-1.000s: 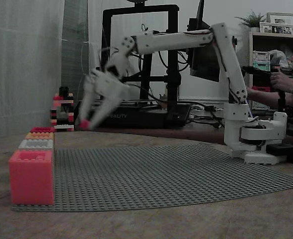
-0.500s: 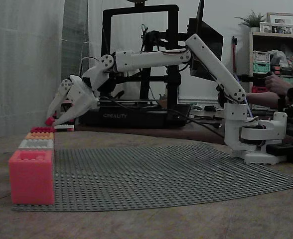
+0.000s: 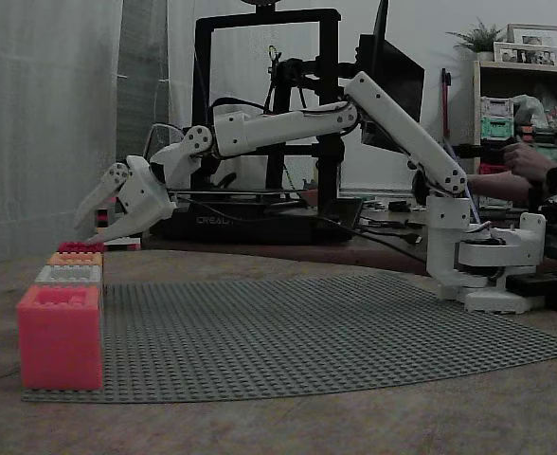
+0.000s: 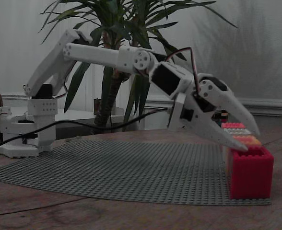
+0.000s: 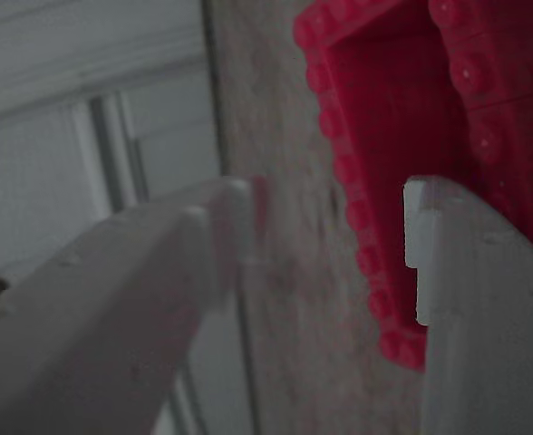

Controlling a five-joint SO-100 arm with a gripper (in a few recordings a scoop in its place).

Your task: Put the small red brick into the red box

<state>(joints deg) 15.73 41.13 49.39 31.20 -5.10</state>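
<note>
Arm stretched far out over the grey baseplate, gripper hanging just above the far end of the row of boxes. Jaws slightly apart, and there's nothing between them: the wrist view shows a clear gap between the two white fingers, bare table behind. In that view the red box sits right under the gripper, studded rim and deep red inside plain to see, the right-hand finger partly across its opening. From the side it's the last box in the line, behind the orange box, the grey box and the big salmon-pink box nearest the camera. In the other fixed view the gripper points down over the boxes, the lower fingertip close above the near one, the red box. The brick: can't make it out, neither in the jaws nor in the visible part of the box
</note>
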